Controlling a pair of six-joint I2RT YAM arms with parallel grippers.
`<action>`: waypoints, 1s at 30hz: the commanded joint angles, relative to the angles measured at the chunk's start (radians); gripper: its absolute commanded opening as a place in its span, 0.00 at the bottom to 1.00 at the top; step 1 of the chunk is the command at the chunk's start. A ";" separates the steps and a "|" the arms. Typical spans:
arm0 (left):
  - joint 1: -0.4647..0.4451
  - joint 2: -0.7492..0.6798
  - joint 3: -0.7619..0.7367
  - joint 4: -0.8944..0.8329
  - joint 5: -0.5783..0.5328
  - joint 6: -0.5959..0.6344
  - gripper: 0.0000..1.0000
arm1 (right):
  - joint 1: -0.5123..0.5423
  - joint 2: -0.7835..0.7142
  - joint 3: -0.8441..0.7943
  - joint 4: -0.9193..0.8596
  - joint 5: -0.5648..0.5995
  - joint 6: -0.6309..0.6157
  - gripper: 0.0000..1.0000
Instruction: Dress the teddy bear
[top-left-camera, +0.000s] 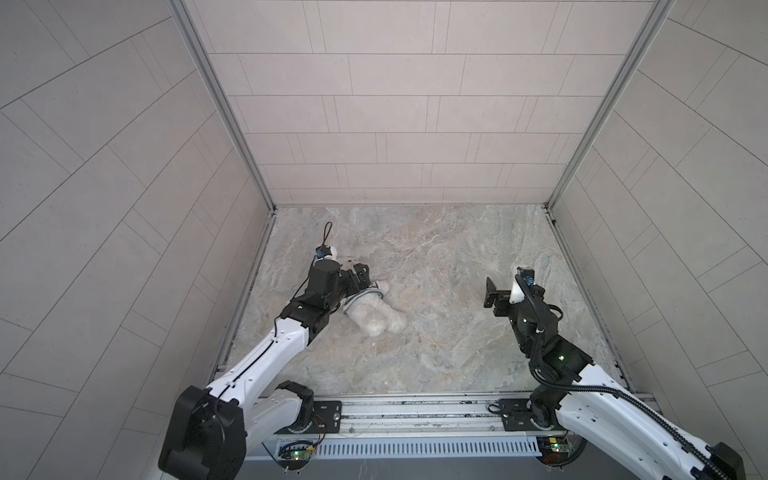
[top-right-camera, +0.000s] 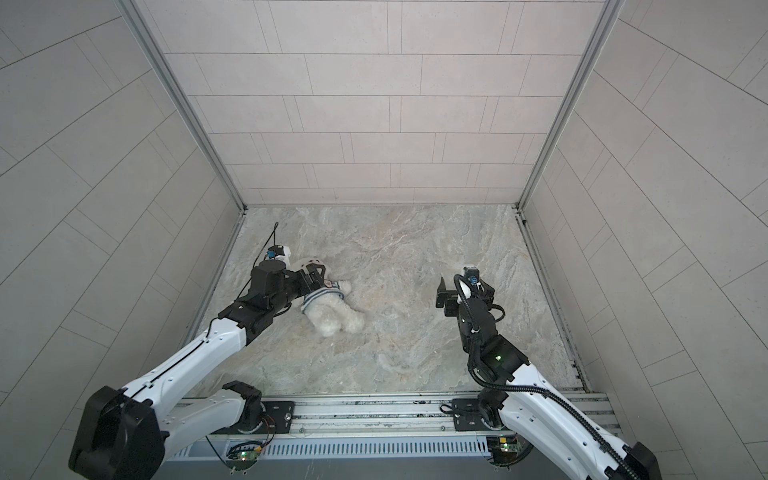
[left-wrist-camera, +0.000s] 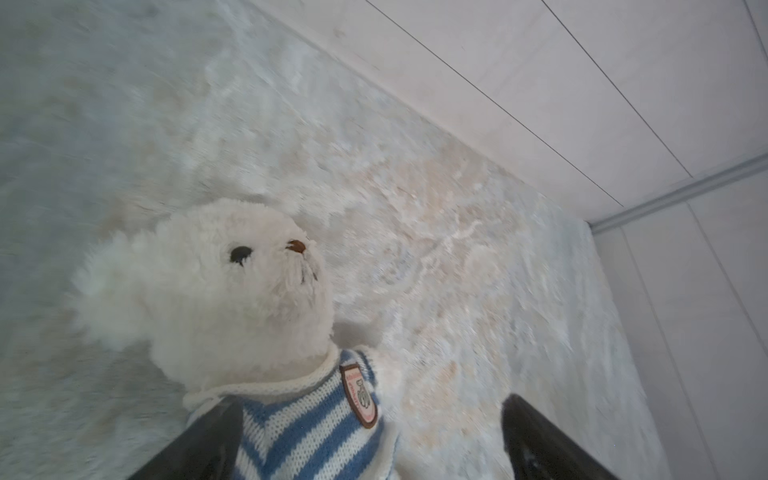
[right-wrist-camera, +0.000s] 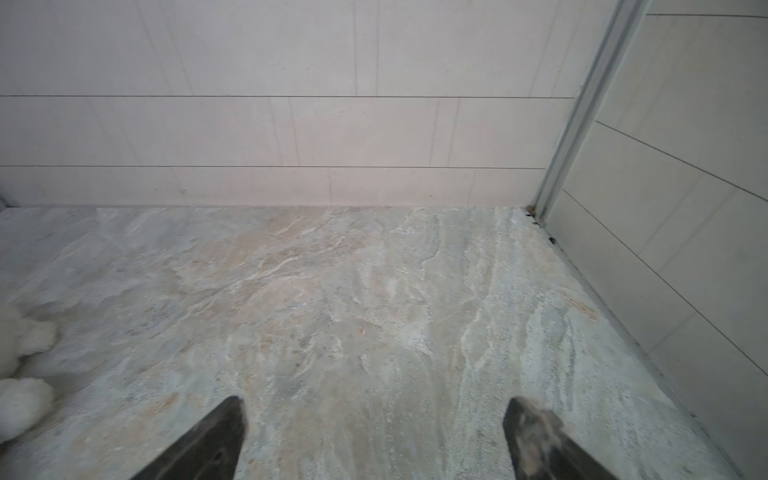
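A fluffy white teddy bear (top-left-camera: 376, 322) (top-right-camera: 332, 318) lies on its back on the marbled table, left of the middle, in both top views. It wears a blue-and-white striped shirt (left-wrist-camera: 307, 432) (top-right-camera: 322, 296) with a badge on the chest. My left gripper (top-left-camera: 359, 276) (top-right-camera: 313, 276) (left-wrist-camera: 372, 405) hovers open over its chest and neck, holding nothing, and partly hides the head in both top views. In the left wrist view one finger (left-wrist-camera: 208, 440) overlaps the shirt. My right gripper (top-left-camera: 505, 287) (top-right-camera: 459, 289) (right-wrist-camera: 375, 401) stands open over bare table, well to the bear's right. The bear's feet (right-wrist-camera: 25, 345) show at that wrist view's edge.
The marbled table (top-left-camera: 436, 257) is boxed in by tiled walls at the back (top-left-camera: 415, 104) and on both sides. A metal rail (top-left-camera: 415, 411) with both arm bases runs along the front edge.
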 joint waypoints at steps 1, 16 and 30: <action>0.018 -0.017 -0.013 -0.062 -0.251 0.078 1.00 | -0.089 0.014 -0.017 0.014 -0.029 0.010 0.99; 0.103 0.110 -0.150 0.477 -0.465 0.341 1.00 | -0.370 0.273 -0.173 0.510 -0.142 -0.118 1.00; 0.179 0.310 -0.236 0.849 -0.431 0.612 1.00 | -0.423 0.675 -0.148 0.856 -0.215 -0.169 0.99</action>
